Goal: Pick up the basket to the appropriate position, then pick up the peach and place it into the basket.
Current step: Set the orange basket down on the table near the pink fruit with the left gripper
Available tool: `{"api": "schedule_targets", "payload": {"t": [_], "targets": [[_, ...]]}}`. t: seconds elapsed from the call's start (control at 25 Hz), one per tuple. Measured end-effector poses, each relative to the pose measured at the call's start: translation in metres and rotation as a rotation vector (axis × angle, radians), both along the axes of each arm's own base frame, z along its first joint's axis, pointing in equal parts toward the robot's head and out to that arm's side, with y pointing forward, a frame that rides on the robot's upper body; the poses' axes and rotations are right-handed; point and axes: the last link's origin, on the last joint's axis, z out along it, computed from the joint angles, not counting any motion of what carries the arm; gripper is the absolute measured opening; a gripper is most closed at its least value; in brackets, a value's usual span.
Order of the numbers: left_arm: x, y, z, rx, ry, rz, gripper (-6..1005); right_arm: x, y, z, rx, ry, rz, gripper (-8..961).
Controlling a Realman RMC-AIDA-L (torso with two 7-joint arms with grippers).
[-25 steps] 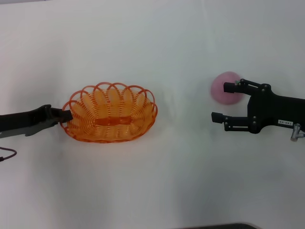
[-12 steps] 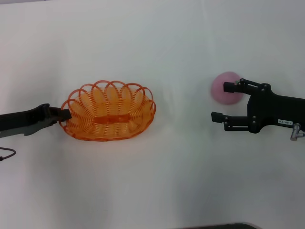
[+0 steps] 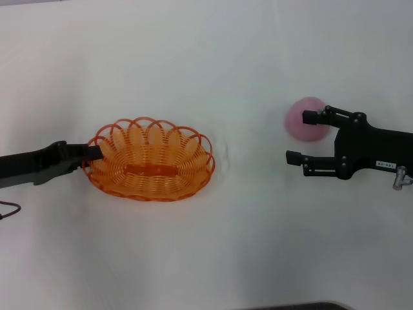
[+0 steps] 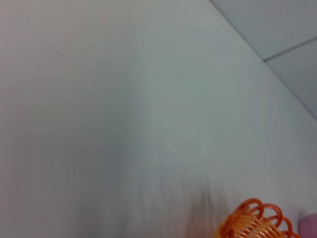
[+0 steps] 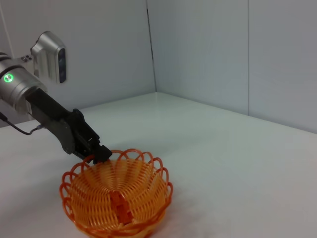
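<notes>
The orange basket (image 3: 151, 163) sits left of centre on the white table. My left gripper (image 3: 92, 154) is just opening at its left rim; the right wrist view shows those fingers (image 5: 99, 151) loosening around the looped rim of the basket (image 5: 119, 198). Part of the rim shows in the left wrist view (image 4: 255, 223). The pink peach (image 3: 302, 118) lies at the right. My right gripper (image 3: 300, 137) is open beside it, one fingertip (image 3: 310, 117) overlapping the peach and the other nearer me, holding nothing.
The white table (image 3: 245, 58) spreads on all sides, with bare surface between basket and peach. White walls stand behind the table (image 5: 208, 49). A dark edge shows at the front (image 3: 297, 306).
The basket has shifted slightly toward me and to the right with my left gripper on its rim. The right arm and the peach have not moved.
</notes>
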Motion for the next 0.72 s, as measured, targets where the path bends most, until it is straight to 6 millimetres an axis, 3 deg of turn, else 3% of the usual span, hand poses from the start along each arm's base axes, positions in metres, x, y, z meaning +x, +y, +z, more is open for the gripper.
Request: {"api": "schedule_targets", "payload": {"t": [0.2,0.4,0.72], "targets": [[0.001,-0.006,0.004,-0.015,-0.037,-0.005,284,0.0,0.0,0.0,0.001,-0.002,-0.001,935],[-0.003,-0.011,0.008,-0.006,-0.053,-0.001,500,0.0,0.001,0.0,0.0,-0.001,0.0,935],[-0.009,-0.017,0.018,0.016,-0.06,-0.028,549,-0.001,0.001,-0.001,0.0,0.0,0.002,936]]}}
